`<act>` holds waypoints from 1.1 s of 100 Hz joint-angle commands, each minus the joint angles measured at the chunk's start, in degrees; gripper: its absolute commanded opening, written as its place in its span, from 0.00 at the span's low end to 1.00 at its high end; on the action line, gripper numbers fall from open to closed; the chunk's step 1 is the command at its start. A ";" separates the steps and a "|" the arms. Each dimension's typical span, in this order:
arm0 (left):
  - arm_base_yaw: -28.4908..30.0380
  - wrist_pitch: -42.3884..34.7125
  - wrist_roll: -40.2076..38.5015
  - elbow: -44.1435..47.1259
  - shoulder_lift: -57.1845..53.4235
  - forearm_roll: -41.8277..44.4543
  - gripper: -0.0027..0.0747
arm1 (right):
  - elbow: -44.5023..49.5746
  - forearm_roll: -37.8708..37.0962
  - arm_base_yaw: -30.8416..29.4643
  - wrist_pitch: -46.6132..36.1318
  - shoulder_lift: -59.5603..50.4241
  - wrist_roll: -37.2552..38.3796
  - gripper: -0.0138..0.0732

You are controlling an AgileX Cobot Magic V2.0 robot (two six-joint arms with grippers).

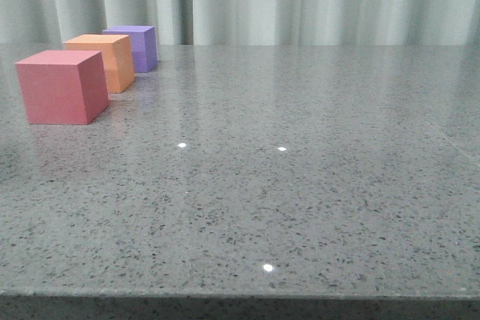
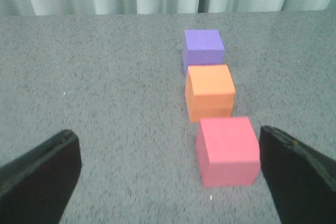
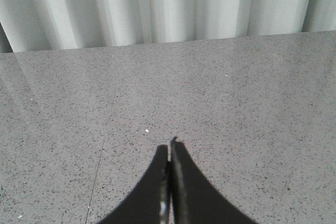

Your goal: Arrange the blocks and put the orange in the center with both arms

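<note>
Orange cube (image 1: pixel 103 61): between red-pink cube (image 1: pixel 61 86) and purple cube (image 1: pixel 136 46)
Left gripper (image 2: pixel 168 174): spread wide; nothing held
Right gripper (image 3: pixel 170 182): fingers pressed together

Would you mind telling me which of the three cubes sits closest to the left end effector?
The red-pink cube: it ends the row nearest the open left end effector, with the orange cube behind it and the purple cube farthest.

front: both arms out of frame | purple cube (image 1: pixel 139 44) partly hidden behind orange cube (image 1: pixel 105 60) | left wrist: left gripper (image 2: pixel 168 177) fingers cut by frame edges, tips only | right wrist: right gripper (image 3: pixel 170 153) base cut off at frame edge
</note>
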 commanded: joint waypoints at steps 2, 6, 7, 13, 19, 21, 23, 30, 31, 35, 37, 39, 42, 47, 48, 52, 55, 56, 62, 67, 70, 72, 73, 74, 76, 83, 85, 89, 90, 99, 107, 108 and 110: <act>-0.07 -6.00 -0.04 3.68 -6.31 -0.44 0.83 | -1.54 -0.95 -0.34 -4.73 -0.09 -0.52 0.08; -0.07 -7.05 -0.04 5.66 -8.48 -0.32 0.81 | -1.54 -0.95 -0.34 -4.73 -0.09 -0.52 0.08; -0.07 -7.48 -0.04 6.41 -9.34 -0.22 0.81 | -1.54 -0.95 -0.34 -4.73 -0.09 -0.52 0.08; -0.07 -9.41 -0.04 9.30 -12.58 -0.10 0.79 | -1.54 -0.95 -0.34 -4.73 -0.09 -0.52 0.08; -0.07 -11.83 -0.04 12.29 -15.82 -0.10 0.76 | -1.54 -0.95 -0.34 -4.73 -0.09 -0.52 0.08; -0.07 -12.64 -0.04 13.20 -16.75 -0.10 0.75 | -1.54 -0.95 -0.34 -4.73 -0.09 -0.52 0.08; -0.07 -13.11 -0.04 14.06 -17.63 -0.10 0.74 | -1.54 -0.95 -0.34 -4.73 -0.09 -0.52 0.08; -0.07 -15.16 -0.04 16.41 -19.92 -0.10 0.68 | -1.54 -0.95 -0.34 -4.73 -0.09 -0.52 0.08; -0.07 -15.47 -0.04 16.58 -20.10 -0.10 0.67 | -1.54 -0.95 -0.34 -4.73 -0.09 -0.52 0.08; -0.07 -15.97 -0.04 17.45 -20.93 -0.10 0.62 | -1.54 -0.95 -0.34 -4.73 -0.09 -0.52 0.08; -0.07 -16.03 -0.04 17.73 -21.08 -0.10 0.59 | -1.54 -0.95 -0.34 -4.73 -0.09 -0.52 0.08; -0.07 -16.03 -0.04 17.85 -21.26 -0.10 0.56 | -1.54 -0.95 -0.34 -4.73 -0.09 -0.52 0.08; -0.07 -16.07 -0.04 17.99 -21.36 -0.10 0.51 | -1.54 -0.95 -0.34 -4.73 -0.09 -0.52 0.08; -0.07 -16.07 -0.04 18.10 -21.36 -0.10 0.42 | -1.54 -0.95 -0.34 -4.73 -0.09 -0.52 0.08; -0.07 -16.19 -0.04 18.21 -21.36 -0.10 0.41 | -1.54 -0.95 -0.34 -4.73 -0.09 -0.52 0.08; -0.07 -16.45 -0.04 18.20 -21.36 -0.10 0.31 | -1.54 -0.95 -0.34 -4.73 -0.09 -0.52 0.08; -0.07 -16.90 -0.04 18.20 -21.36 -0.10 0.24 | -1.54 -0.95 -0.34 -4.73 -0.09 -0.52 0.08; -0.07 -17.11 -0.04 18.20 -21.36 -0.10 0.20 | -1.54 -0.95 -0.34 -4.73 -0.09 -0.52 0.08; -0.07 -18.17 -0.04 18.20 -21.36 -0.10 0.06 | -1.54 -0.95 -0.34 -4.73 -0.09 -0.52 0.08; -0.07 -19.02 -0.04 18.20 -21.36 -0.10 0.01 | -1.54 -0.95 -0.34 -4.73 -0.09 -0.52 0.08; -0.07 -19.69 -0.04 18.20 -21.36 -0.10 0.01 | -1.54 -0.95 -0.34 -4.73 -0.09 -0.52 0.08; -0.07 -19.81 -0.04 18.20 -21.36 -0.10 0.01 | -1.54 -0.95 -0.34 -4.73 -0.09 -0.52 0.08; -0.07 -19.81 -0.04 18.20 -21.36 -0.10 0.01 | -1.54 -0.95 -0.34 -4.73 -0.09 -0.52 0.08; -0.07 -19.81 -0.04 18.20 -21.36 -0.10 0.01 | -1.54 -0.95 -0.34 -4.73 -0.09 -0.52 0.08; -0.07 -19.81 -0.04 18.20 -21.36 -0.10 0.01 | -1.54 -0.95 -0.34 -4.73 -0.09 -0.52 0.08; -0.07 -19.81 -0.04 18.20 -21.36 -0.10 0.01 | -1.54 -0.95 -0.34 -4.73 -0.09 -0.52 0.08; -0.07 -19.81 -0.04 18.20 -21.36 -0.10 0.01 | -1.54 -0.95 -0.34 -4.73 -0.09 -0.52 0.08; -0.07 -19.81 -0.04 18.20 -21.36 -0.10 0.01 | -1.54 -0.95 -0.34 -4.73 -0.09 -0.52 0.08; -0.07 -19.81 -0.04 18.20 -21.36 -0.10 0.01 | -1.54 -0.95 -0.34 -4.73 -0.09 -0.52 0.08; -0.07 -19.81 -0.04 18.20 -21.36 -0.10 0.01 | -1.54 -0.95 -0.34 -4.73 -0.09 -0.52 0.08; -0.07 -19.81 -0.04 18.20 -21.36 -0.10 0.01 | -1.54 -0.95 -0.34 -4.73 -0.09 -0.52 0.08; -0.07 -19.81 -0.04 18.20 -21.36 -0.10 0.01 | -1.54 -0.95 -0.34 -4.73 -0.09 -0.52 0.08; -0.07 -19.81 -0.04 18.20 -21.36 -0.10 0.01 | -1.54 -0.95 -0.34 -4.73 -0.09 -0.52 0.08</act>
